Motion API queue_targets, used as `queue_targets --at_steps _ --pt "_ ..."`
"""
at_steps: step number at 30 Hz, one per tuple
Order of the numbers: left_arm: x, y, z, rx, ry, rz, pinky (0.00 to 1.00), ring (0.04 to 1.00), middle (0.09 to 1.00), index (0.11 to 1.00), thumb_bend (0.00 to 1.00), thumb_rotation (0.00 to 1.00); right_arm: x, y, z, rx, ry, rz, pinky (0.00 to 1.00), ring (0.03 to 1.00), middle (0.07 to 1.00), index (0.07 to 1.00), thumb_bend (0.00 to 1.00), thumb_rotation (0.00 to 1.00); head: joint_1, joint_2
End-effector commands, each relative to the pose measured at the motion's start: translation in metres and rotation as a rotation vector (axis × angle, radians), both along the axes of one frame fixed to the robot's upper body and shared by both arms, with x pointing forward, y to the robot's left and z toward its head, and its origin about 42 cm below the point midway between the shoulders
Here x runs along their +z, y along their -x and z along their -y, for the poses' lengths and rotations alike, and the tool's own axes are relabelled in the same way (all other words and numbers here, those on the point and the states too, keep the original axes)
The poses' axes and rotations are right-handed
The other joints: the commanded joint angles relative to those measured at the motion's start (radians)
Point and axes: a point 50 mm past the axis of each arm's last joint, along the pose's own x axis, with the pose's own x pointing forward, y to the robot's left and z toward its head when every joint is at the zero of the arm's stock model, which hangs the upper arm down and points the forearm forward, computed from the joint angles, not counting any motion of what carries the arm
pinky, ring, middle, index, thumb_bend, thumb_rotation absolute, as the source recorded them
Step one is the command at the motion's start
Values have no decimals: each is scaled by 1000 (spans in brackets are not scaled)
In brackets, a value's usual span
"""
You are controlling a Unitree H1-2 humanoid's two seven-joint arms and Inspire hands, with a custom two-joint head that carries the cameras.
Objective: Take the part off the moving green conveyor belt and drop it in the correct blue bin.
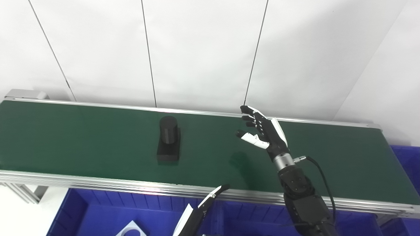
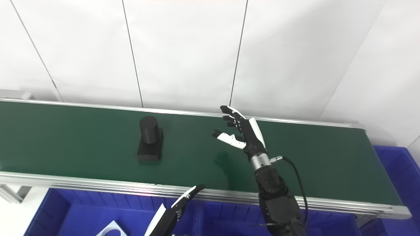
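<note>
Part (image 1: pixel 168 139) not grasped yet: black block with an upright cylinder, standing on the belt left of centre, nearer the front rail. Near to far. Blue bins (image 1: pixel 98 209) along the bottom edge, below the belt's front rail; a white piece (image 1: pixel 131 229) lies in the left one, cut off by the frame. Left hand (image 1: pixel 205 203) low over the bins, just short of the front rail, only pointing fingers showing, rest cropped, so open or closed cannot be told. Green conveyor belt (image 1: pixel 82 137) next, running side to side. Right hand (image 1: pixel 262 131) raised above the belt toward the back rail, right of centre, fingers (image 1: pixel 251 113) spread, thumb out, holding nothing, well apart from the part. Another blue bin (image 1: pixel 407 160) at the belt's right end. Step looks like waiting or reaching before the grasp. Next move likely calls for timing the close around the cylinder. Belt direction not readable; correct bin unclear.
</note>
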Motion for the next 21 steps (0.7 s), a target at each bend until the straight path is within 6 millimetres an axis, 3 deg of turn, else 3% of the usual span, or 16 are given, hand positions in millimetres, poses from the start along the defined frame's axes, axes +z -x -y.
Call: queue_targets --at_steps 1,10,21 --pt "12 -6 4 -6 34 68 984 964 948 906 984 862 25 -12 -7 20 -21 69 784 828 870 853 937 642 0 0" --pt "15 -7 3 -8 45 69 973 967 948 903 998 870 20 -7 -1 5 -27 57 812 845 877 855 950 604 -17 13" --pt "16 -5 2 -18 48 68 979 962 947 908 994 868 14 -2 -3 -7 -28 59 774 839 881 866 967 536 -24 10"
